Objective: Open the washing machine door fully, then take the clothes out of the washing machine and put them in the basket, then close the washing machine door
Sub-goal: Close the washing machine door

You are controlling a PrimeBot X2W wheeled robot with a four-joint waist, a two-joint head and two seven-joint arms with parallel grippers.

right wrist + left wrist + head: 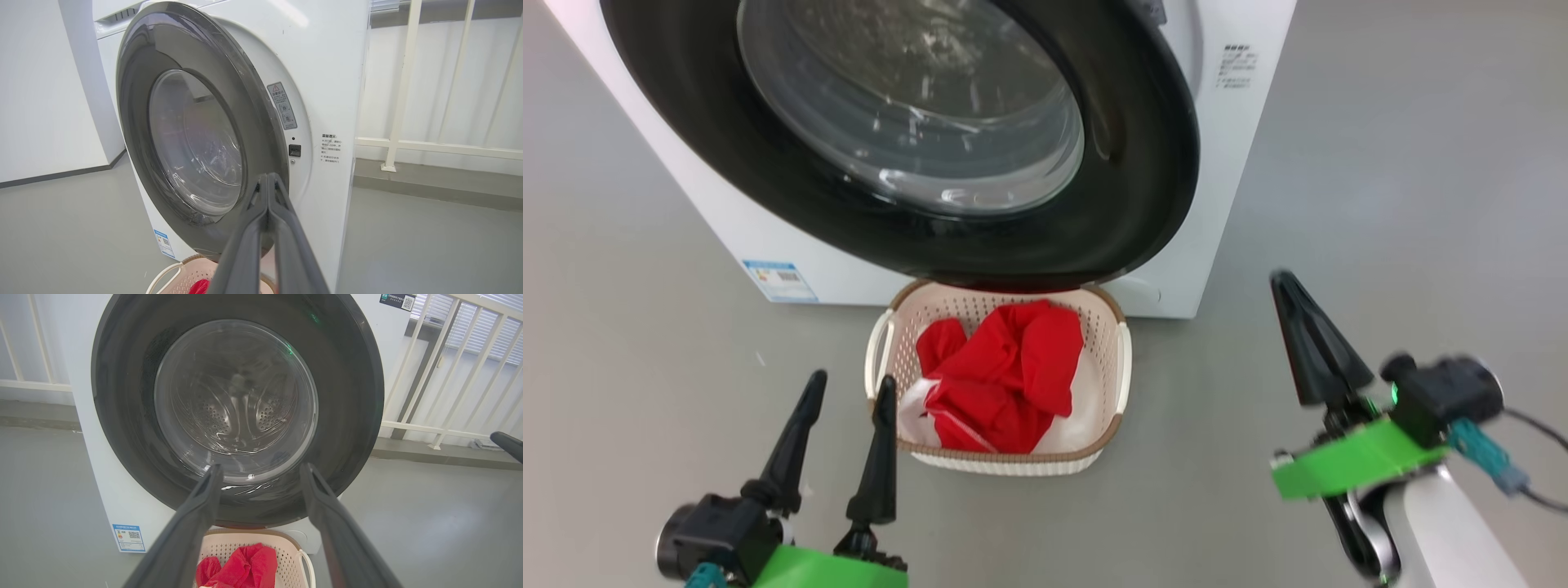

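Jaws of the left gripper [851, 380] stand wide and empty near the left rim of the cream perforated plastic basket [1005, 459], which holds the bright red clothes with white trim [1005, 371]. The glossy black round washing machine door [1143, 180] overhangs the basket's far rim, its right edge just off the white washing machine [1233, 204]. Bare grey floor [1405, 204] lies open at right. Jaws of the right gripper [1284, 283] are pressed together, holding nothing.
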